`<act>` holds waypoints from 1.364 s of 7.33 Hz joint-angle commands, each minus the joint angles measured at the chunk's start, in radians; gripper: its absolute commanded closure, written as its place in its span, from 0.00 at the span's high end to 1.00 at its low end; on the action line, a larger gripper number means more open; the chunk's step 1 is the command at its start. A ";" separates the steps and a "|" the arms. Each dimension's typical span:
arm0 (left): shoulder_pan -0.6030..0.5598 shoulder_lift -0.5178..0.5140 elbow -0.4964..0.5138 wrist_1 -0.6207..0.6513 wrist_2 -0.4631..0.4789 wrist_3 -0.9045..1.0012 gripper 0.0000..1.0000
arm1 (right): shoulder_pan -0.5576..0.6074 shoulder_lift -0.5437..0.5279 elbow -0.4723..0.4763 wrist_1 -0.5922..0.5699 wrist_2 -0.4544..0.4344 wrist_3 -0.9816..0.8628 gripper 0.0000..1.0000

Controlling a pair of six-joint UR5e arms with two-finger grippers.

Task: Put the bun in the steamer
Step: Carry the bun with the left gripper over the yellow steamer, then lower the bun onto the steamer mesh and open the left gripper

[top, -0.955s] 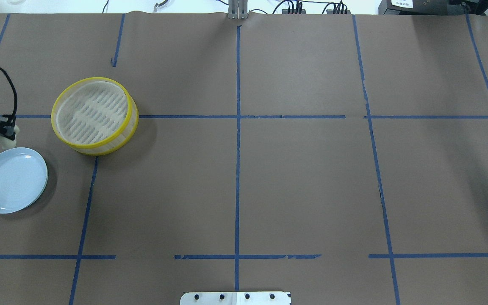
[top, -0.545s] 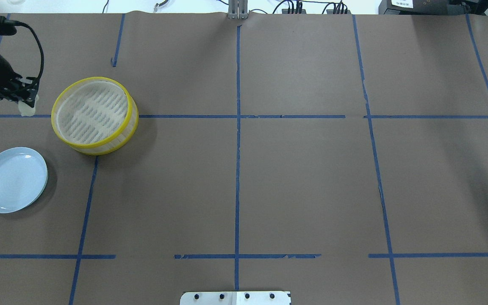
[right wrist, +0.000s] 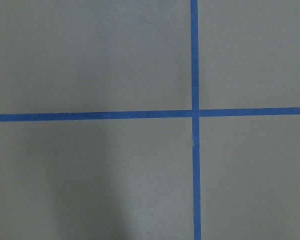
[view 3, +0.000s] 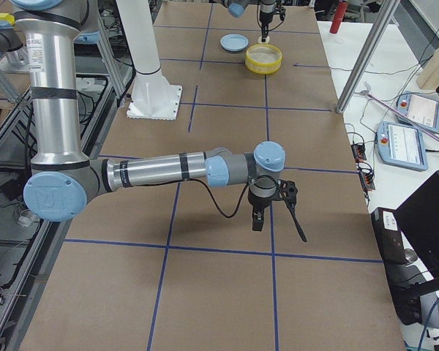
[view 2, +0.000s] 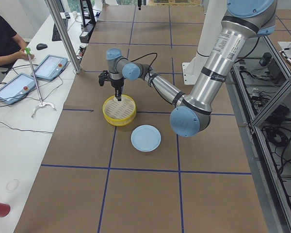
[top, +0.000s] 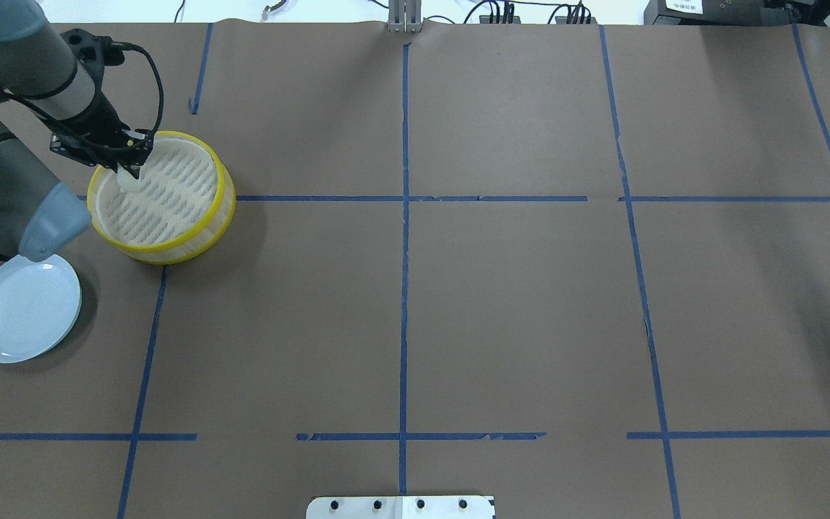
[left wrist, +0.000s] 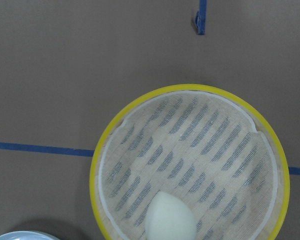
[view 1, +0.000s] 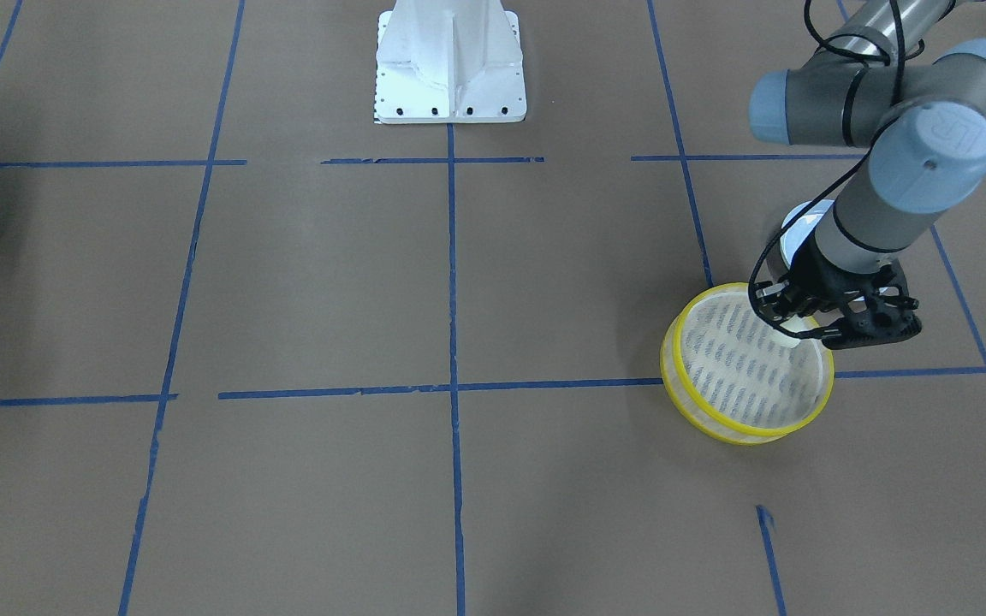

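The steamer [top: 222, 189] is a round basket with yellow rims on the table's left side. It also shows in the front view [view 1: 739, 435], the left wrist view [left wrist: 190, 88], the left side view [view 2: 118, 116] and the right side view [view 3: 264, 60]. My left gripper [top: 127, 160] is shut on the bun [top: 127, 180], a small cream-white lump, and holds it over the steamer's inside, near its left rim. The bun also shows in the front view [view 1: 794, 330] and the left wrist view [left wrist: 171, 220]. My right gripper [view 3: 257, 219] shows only in the right side view, low over bare table; it is open.
A pale blue plate [top: 22, 310] lies on the table near-left of the steamer, partly under my left arm's elbow; it is empty [view 2: 145, 138]. The table is brown paper with blue tape lines. The robot's white base plate [view 1: 450, 64] stands at the near edge.
My left gripper has carried the bun from beside the plate, away from the robot and then to the right, to a spot over the steamer. The steamer and plate have not moved.
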State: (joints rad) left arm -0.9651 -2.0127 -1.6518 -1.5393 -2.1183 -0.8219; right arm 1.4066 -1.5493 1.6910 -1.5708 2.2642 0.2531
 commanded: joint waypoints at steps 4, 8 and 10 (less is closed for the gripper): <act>0.051 -0.001 0.133 -0.148 0.003 -0.022 0.41 | 0.000 0.000 -0.001 0.000 0.000 0.000 1.00; 0.051 -0.001 0.133 -0.160 0.003 -0.016 1.00 | 0.000 0.000 -0.001 0.000 0.000 0.000 1.00; 0.027 0.000 0.066 -0.153 0.041 -0.014 1.00 | 0.000 0.000 -0.001 0.000 0.000 0.000 1.00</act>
State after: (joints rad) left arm -0.9212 -2.0144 -1.5391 -1.6972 -2.0965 -0.8370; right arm 1.4064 -1.5493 1.6904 -1.5708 2.2642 0.2531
